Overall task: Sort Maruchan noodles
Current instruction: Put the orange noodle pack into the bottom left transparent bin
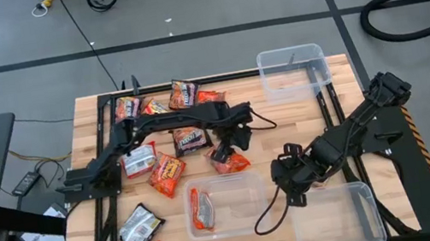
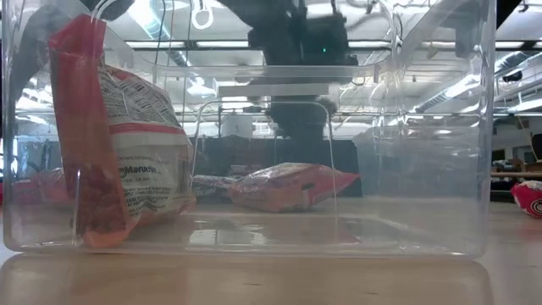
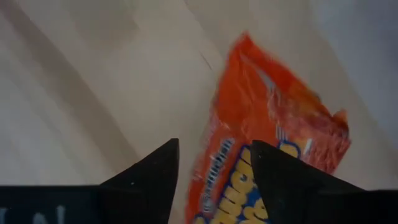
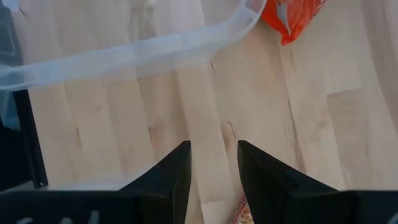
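Several Maruchan noodle packets lie flat on the wooden table, mostly at the far left (image 1: 183,93) and the near left (image 1: 141,227). One orange packet (image 1: 230,163) lies near the middle. My left gripper (image 3: 214,186) hangs open just above it, pointing steeply down, its fingers standing over the packet's printed face (image 3: 267,124). In the low view a gap shows between this gripper (image 2: 296,123) and the packet (image 2: 288,186). Another packet (image 1: 203,207) stands on edge in the near middle bin, leaning on a wall (image 2: 110,152). My right gripper (image 1: 291,188) is open over bare wood (image 4: 213,180).
Three clear plastic bins stand on the table: one at the far right (image 1: 291,55), one at the near middle (image 1: 252,218), one at the near right (image 1: 366,200). The near middle bin's rim (image 4: 124,56) lies just ahead of my right gripper. Black frame rails border the table.
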You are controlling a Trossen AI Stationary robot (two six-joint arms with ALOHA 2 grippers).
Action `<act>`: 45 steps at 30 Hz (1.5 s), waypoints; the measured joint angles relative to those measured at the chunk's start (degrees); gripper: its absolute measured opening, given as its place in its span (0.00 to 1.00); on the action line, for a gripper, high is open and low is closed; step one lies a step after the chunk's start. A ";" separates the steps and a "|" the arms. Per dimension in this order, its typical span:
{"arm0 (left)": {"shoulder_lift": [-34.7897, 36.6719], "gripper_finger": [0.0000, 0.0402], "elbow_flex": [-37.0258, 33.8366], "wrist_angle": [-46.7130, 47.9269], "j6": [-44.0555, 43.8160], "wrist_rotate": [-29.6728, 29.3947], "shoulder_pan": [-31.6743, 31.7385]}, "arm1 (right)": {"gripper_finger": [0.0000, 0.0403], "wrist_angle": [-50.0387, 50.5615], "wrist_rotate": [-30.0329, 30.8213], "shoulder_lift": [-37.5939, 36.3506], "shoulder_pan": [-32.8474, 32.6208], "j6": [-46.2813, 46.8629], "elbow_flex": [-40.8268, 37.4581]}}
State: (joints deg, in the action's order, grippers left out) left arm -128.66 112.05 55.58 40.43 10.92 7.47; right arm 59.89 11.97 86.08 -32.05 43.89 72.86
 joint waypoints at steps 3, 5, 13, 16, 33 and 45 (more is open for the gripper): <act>-1.49 0.56 -0.06 0.72 0.84 -0.28 0.26 | 0.34 -0.84 0.20 0.00 0.04 0.08 0.00; -2.10 0.58 -0.05 1.64 2.49 -0.35 0.26 | 0.34 -1.25 0.20 0.00 0.23 0.10 0.00; -3.13 0.58 0.04 4.79 4.14 0.83 0.82 | 0.34 -1.61 0.24 0.00 0.33 1.19 0.00; -3.60 0.54 0.07 5.67 4.30 1.01 1.07 | 0.34 -1.60 0.24 0.00 0.42 1.21 0.00; -3.41 0.02 0.35 7.70 17.26 -5.43 -0.81 | 0.34 7.92 9.46 -5.59 -1.25 2.15 0.00; 0.76 0.01 11.01 14.68 18.03 -21.01 -9.25 | 0.34 19.52 20.37 -15.01 -7.44 12.13 0.00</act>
State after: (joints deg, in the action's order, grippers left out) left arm -127.90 123.06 70.27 58.46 -10.09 -1.78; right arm 79.42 32.33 71.07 -39.49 56.02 72.86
